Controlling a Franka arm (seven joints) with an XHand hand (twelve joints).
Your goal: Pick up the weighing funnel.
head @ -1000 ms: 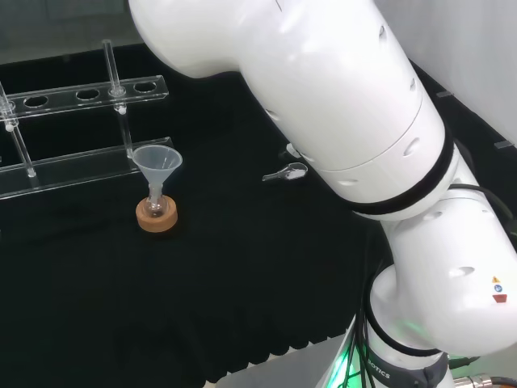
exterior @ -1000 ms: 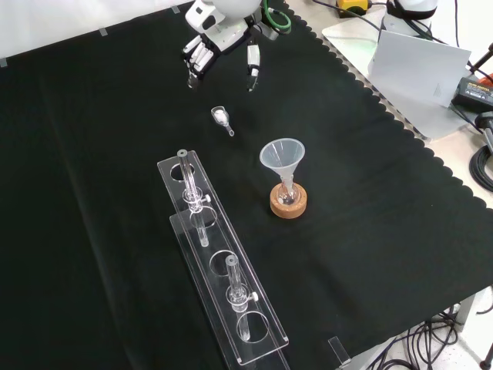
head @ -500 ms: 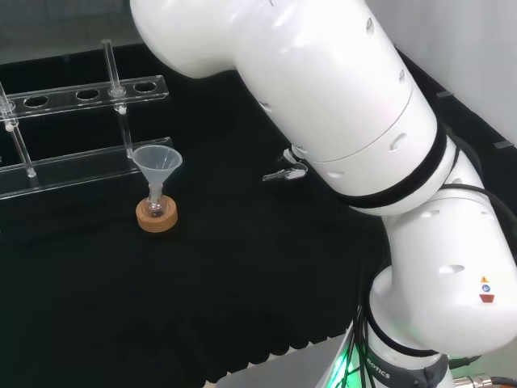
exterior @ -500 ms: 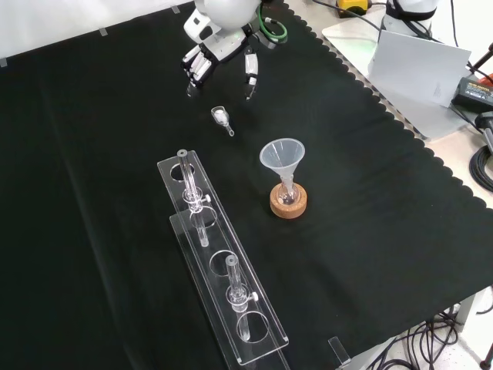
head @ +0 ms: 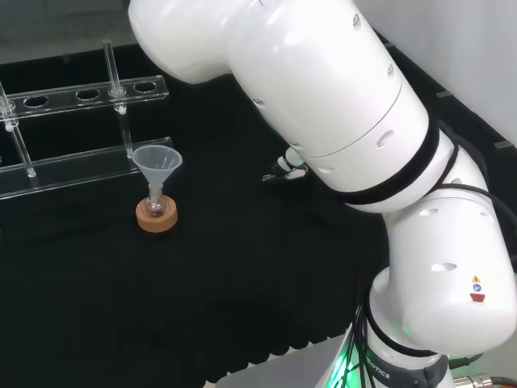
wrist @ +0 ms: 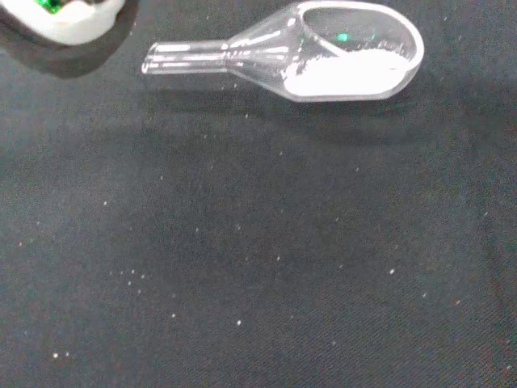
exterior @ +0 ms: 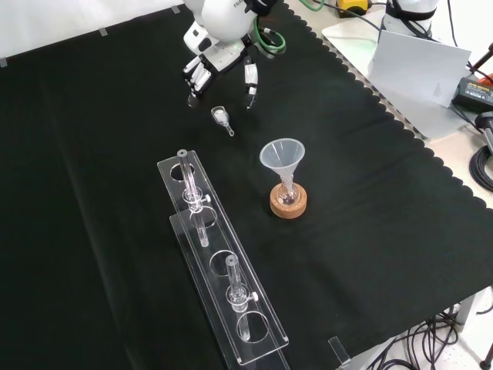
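Note:
The weighing funnel [exterior: 222, 118] lies on the black cloth, a small clear scoop with white powder in its bowl and a short stem. In the wrist view the weighing funnel [wrist: 323, 55] is close, lying flat with powder heaped to one side. The hand [exterior: 219, 65] hovers just above and behind it in the front view, its fingers [exterior: 250, 83] straight and spread to either side, touching nothing. In the head view the weighing funnel [head: 283, 172] peeks out beside the arm's big white link.
The big funnel [exterior: 282, 158] stands in a small flask on a cork ring [exterior: 289, 202]. A clear rack [exterior: 219, 270] with tubes runs toward the front edge. In the head view the rack [head: 81, 121] is at the upper left.
The hand has come down and forward in the front view, closer to the weighing funnel. More of the hand now shows by the funnel in the head view. The funnel has not moved.

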